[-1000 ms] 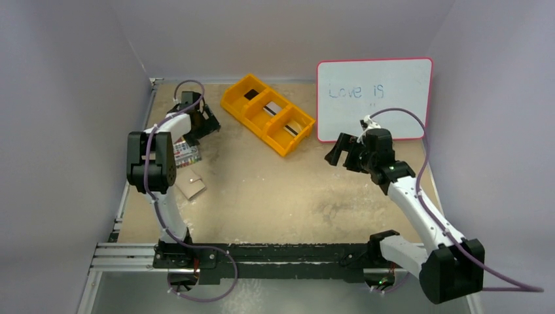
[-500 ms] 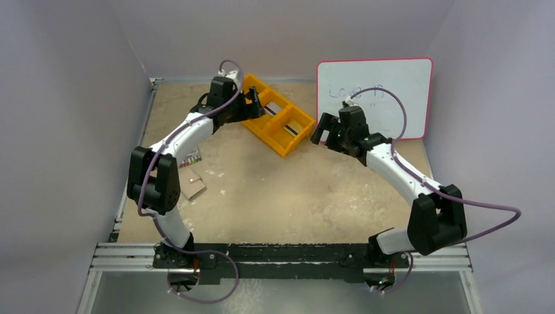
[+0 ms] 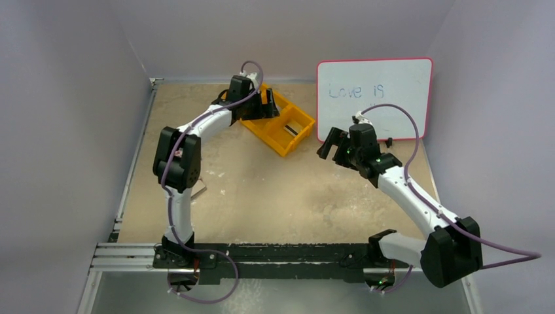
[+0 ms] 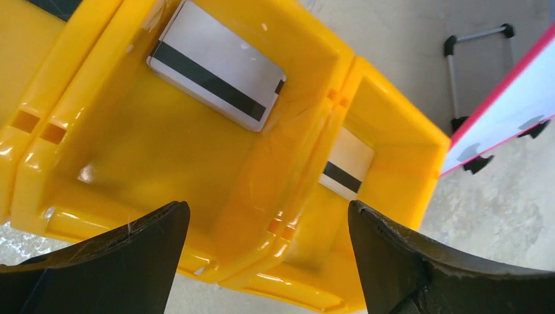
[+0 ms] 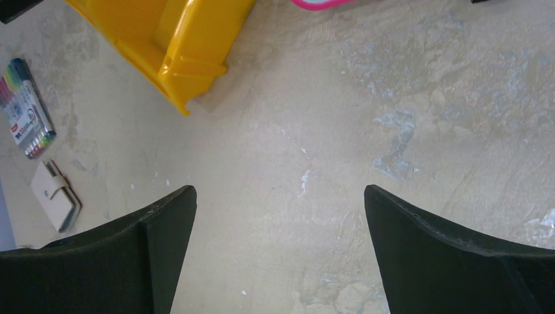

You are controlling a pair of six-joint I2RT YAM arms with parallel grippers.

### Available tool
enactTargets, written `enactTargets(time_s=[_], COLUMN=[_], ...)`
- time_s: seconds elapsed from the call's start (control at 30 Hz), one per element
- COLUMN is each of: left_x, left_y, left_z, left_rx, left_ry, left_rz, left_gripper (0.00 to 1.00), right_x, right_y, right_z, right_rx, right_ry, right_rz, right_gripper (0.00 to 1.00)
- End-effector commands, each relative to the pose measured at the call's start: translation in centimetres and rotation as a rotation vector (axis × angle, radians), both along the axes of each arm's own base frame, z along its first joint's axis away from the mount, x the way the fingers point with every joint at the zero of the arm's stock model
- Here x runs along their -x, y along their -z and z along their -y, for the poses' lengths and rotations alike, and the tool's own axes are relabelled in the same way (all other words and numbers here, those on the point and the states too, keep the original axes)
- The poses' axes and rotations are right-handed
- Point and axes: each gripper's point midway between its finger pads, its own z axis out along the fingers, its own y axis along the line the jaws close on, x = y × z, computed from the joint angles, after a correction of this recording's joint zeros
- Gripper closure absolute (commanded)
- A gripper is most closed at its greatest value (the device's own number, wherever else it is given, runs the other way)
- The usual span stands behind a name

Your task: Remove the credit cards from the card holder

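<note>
The card holder (image 5: 57,195) lies closed on the table at the far left of the right wrist view, tan-beige with a small pale tab. In the top view only a sliver of the card holder (image 3: 199,190) shows beside the left arm. Two white cards with black stripes lie in the orange tray, one card (image 4: 216,65) in the middle compartment and one card (image 4: 347,163) in the end compartment. My left gripper (image 4: 268,216) is open and empty just above the tray's near wall (image 4: 163,229); it also shows in the top view (image 3: 269,103). My right gripper (image 5: 280,196) is open and empty over bare table.
The orange three-compartment tray (image 3: 278,140) stands at the back middle. A pink-framed whiteboard (image 3: 373,98) stands at the back right on a small stand (image 4: 474,39). A pack of coloured markers (image 5: 27,108) lies on the left, above the card holder.
My left arm has swung from the markers at the left over to the orange tray. My right gripper moved toward the tray, then drew back and down a little.
</note>
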Motion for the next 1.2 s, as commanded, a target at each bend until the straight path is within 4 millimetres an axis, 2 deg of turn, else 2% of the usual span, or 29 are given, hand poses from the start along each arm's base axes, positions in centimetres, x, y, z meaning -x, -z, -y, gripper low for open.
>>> enactTargets(time_s=[0.0, 0.2, 0.3, 0.7, 0.8, 1.17], left_x=[-1.7, -2.7, -2.3, 1.4, 2.5, 6.8], left_y=[-1.8, 0.0, 1.0, 3.2, 3.1, 3.0], left_z=[0.9, 0.9, 0.8, 0.8, 1.1, 1.8], left_rx=[0.001, -0.028, -0.043, -0.013, -0.01, 0.044], left_ry=[0.032, 0.025, 0.032, 0.071, 0.088, -0.043], left_rz=[0.076, 0.06, 0.023, -0.041, -0.052, -0.08], left_gripper=[0.09, 0.09, 0.09, 0.09, 0.09, 0.1], right_x=[1.0, 1.7, 1.9, 1.9, 2.0, 1.7], right_y=[0.2, 1.5, 2.2, 3.3, 3.6, 3.8], right_z=[0.3, 0.5, 0.5, 0.3, 0.3, -0.6], right_rx=[-0.014, -0.01, -0.003, 0.01, 0.012, -0.018], right_ry=[0.015, 0.01, 0.003, -0.013, -0.015, -0.038], right_rz=[-0.004, -0.03, -0.047, -0.076, -0.085, -0.095], right_gripper=[0.0, 0.0, 0.0, 0.0, 0.0, 0.0])
